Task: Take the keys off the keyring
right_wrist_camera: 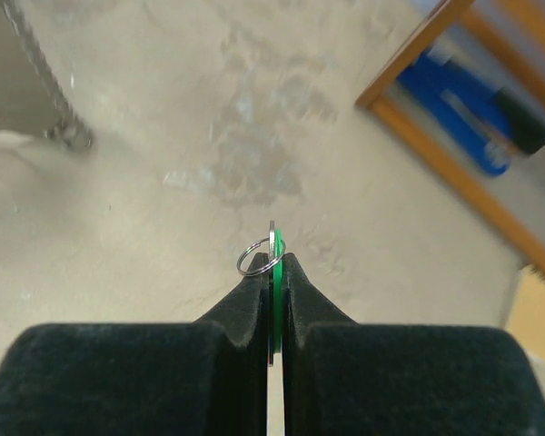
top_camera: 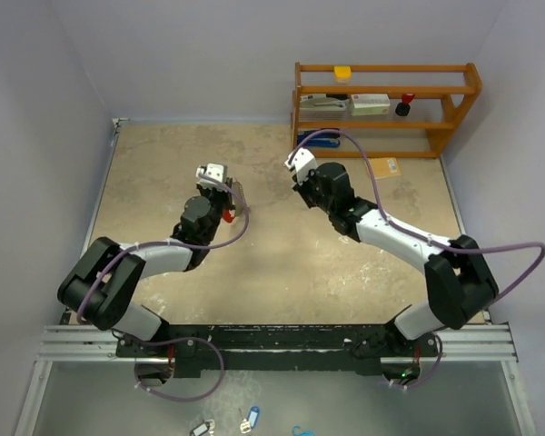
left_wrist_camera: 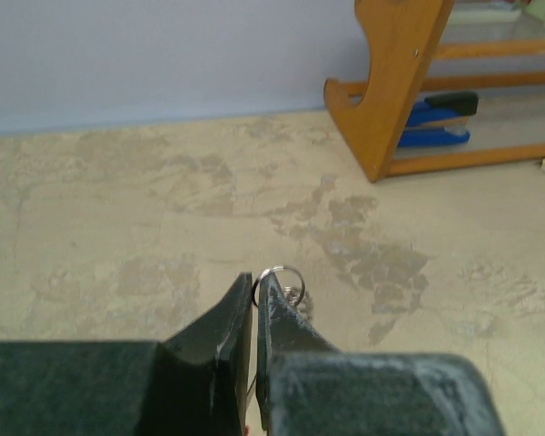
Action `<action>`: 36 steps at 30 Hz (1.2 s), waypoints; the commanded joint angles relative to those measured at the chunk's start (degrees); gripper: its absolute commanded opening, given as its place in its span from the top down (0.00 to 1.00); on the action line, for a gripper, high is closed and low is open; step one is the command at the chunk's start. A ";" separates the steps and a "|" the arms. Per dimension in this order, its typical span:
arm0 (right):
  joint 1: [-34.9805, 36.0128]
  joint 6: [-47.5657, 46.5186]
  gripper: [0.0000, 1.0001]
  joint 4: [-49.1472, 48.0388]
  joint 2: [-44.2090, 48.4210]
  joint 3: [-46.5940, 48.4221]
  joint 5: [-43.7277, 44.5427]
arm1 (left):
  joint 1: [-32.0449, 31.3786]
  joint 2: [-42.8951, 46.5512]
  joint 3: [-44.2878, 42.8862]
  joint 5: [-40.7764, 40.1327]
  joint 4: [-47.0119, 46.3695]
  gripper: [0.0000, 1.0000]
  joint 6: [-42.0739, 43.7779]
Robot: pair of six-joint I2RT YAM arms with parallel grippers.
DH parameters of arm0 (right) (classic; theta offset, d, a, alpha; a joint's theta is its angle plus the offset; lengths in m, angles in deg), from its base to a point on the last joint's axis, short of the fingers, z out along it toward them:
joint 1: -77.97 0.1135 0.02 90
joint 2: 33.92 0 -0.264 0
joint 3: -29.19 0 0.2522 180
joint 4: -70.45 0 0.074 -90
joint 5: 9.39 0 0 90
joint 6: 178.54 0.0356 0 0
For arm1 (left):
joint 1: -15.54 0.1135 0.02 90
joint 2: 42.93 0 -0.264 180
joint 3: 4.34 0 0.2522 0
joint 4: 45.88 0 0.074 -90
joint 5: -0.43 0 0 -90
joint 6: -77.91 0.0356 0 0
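Pinching only thin edges, the right claw (right_wrist_camera: pixel 274 268) holds the key (right_wrist_camera: pixel 275 243) over the far counter (top_camera: pixel 163 182) and the left claw (left_wrist_camera: pixel 257 280), further left, holds the keyring (top_camera: pixel 229 216); either could slip and drop.

Two arms are counted, each with one hand: the left hand (left_wrist_camera: pixel 256 289) and the right hand (right_wrist_camera: pixel 272 262). One red keyring (top_camera: pixel 229 216), one chain (right_wrist_camera: pixel 47 86) and one green key (right_wrist_camera: pixel 278 272) are seen. Two silver rings are counted: the left ring (left_wrist_camera: pixel 282 275) and the right ring (right_wrist_camera: pixel 252 258).

One wooden shelf (top_camera: pixel 463 91) is found at the far right corner of the table (top_camera: pixel 282 263). Five items are counted on it: one yellow block (top_camera: pixel 342 73), one grey stapler (top_camera: pixel 322 103), one white box (top_camera: pixel 370 104), one red-topped item (top_camera: pixel 405 104) and one blue item (left_wrist_camera: pixel 440 136). One tan envelope (top_camera: pixel 386 167) is counted beside it.
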 commanded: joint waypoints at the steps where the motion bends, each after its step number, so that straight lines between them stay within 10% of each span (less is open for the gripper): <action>1: -0.65 6.96 1.00 -3.94 -2.80 -2.20 -1.97 | -0.17 -2.49 0.36 -1.35 -5.97 1.00 -1.68; 30: -4.55 15.97 1.00 -1.09 -23.33 6.69 -7.03 | 6.12 -28.43 -18.07 4.11 3.31 1.00 -6.36; 36: -4.55 15.92 0.66 0.03 -24.08 8.04 -5.74 | 6.35 -27.95 -19.03 4.45 7.25 0.74 -7.17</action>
